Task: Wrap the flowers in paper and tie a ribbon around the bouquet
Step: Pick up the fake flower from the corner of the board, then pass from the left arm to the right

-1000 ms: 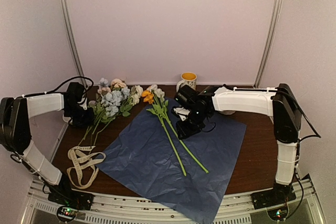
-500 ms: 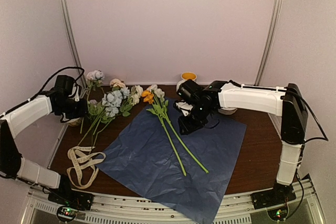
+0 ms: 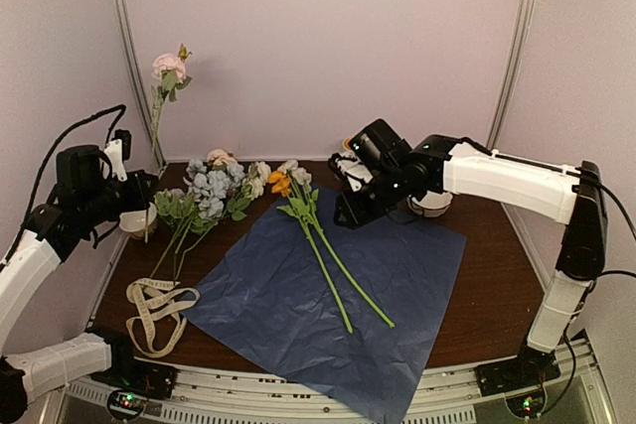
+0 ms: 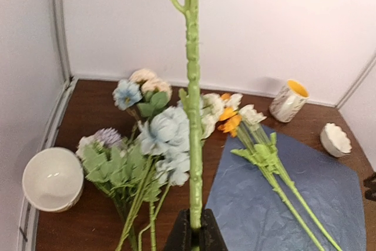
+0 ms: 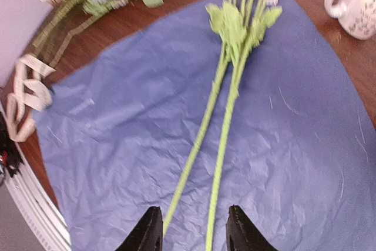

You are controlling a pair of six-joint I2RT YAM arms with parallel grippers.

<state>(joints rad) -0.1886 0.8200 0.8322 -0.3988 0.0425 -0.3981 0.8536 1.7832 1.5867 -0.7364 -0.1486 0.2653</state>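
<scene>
Green flower stem [image 4: 192, 145] in pinch of left claw [image 4: 192, 231]; right claw [image 5: 191, 228] agape above paper [image 5: 111, 145]

A robot lab booth — plain white walls [image 3: 318, 47], metal posts [image 3: 515, 57], arms [image 3: 507, 181] bolted to the table [image 3: 492, 275].

Soft, even light with faint shadows; only the right wrist view blurs the flowers [image 4: 167, 139].

Two flowers [image 5: 232, 27] on paper [image 3: 417, 275], ribbon [image 3: 149, 291] left.
</scene>
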